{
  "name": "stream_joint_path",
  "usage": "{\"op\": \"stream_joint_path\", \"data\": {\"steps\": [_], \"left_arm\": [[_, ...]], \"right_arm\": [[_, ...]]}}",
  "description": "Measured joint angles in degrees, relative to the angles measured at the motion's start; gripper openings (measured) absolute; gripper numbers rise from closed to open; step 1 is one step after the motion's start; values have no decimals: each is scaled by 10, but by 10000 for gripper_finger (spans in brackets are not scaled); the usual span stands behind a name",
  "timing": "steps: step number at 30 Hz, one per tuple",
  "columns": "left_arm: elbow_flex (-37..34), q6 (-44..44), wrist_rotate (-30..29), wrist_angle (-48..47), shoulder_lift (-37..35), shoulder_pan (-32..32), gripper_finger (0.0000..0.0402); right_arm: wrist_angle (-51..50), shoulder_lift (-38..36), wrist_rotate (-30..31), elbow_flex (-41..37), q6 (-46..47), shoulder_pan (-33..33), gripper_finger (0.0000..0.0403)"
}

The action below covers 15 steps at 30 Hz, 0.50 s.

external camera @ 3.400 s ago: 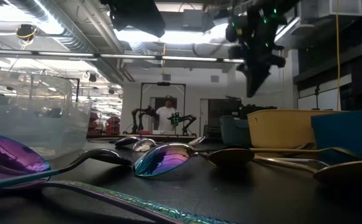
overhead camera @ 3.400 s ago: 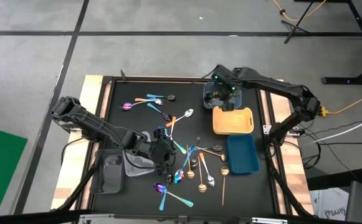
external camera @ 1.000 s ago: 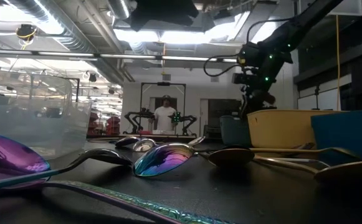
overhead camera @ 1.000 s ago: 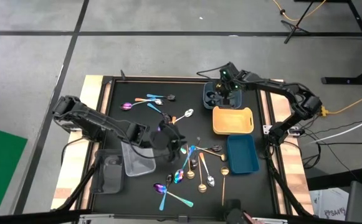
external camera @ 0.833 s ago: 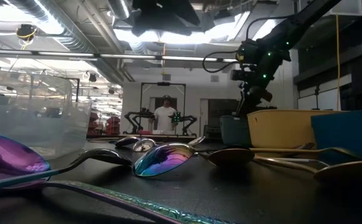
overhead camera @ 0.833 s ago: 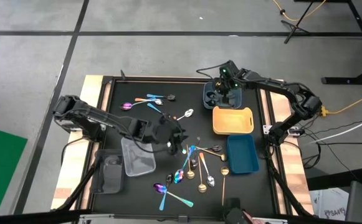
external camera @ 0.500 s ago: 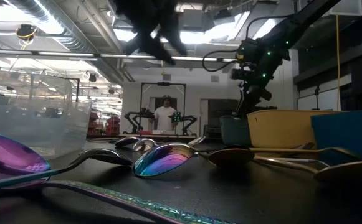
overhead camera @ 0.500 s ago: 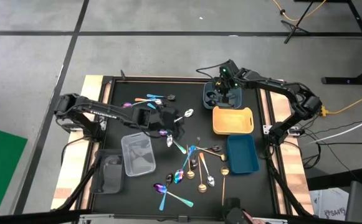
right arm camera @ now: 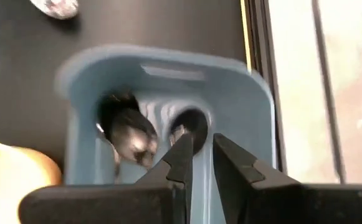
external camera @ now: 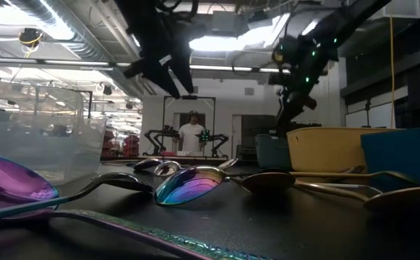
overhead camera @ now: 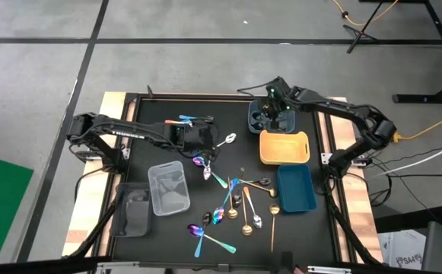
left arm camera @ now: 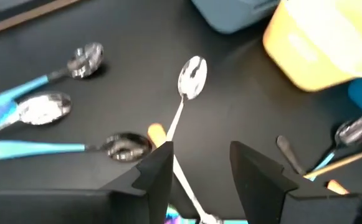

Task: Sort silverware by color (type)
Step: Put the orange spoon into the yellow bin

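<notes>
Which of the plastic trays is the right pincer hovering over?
The grey-blue tray at the table's far edge, beyond the yellow tray and dark blue tray; the right pincer hangs above it.

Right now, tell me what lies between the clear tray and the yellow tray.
High view: between the clear tray and yellow tray, scattered spoons on the black mat.
</notes>
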Motion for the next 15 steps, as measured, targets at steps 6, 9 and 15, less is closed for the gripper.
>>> {"op": "stream_joint_path", "data": {"steps": [6, 9, 15], "left_arm": [[-41, -29, 18, 14, 1, -2, 151], [-61, -29, 19, 25, 1, -2, 151], [-119, -29, 19, 105, 0, -2, 151]], "right_arm": [[-9, -65, 38, 0, 2, 81, 51], [-18, -89, 38, 0, 14, 120, 51], [-11, -107, 10, 0, 74, 192, 51]]}}
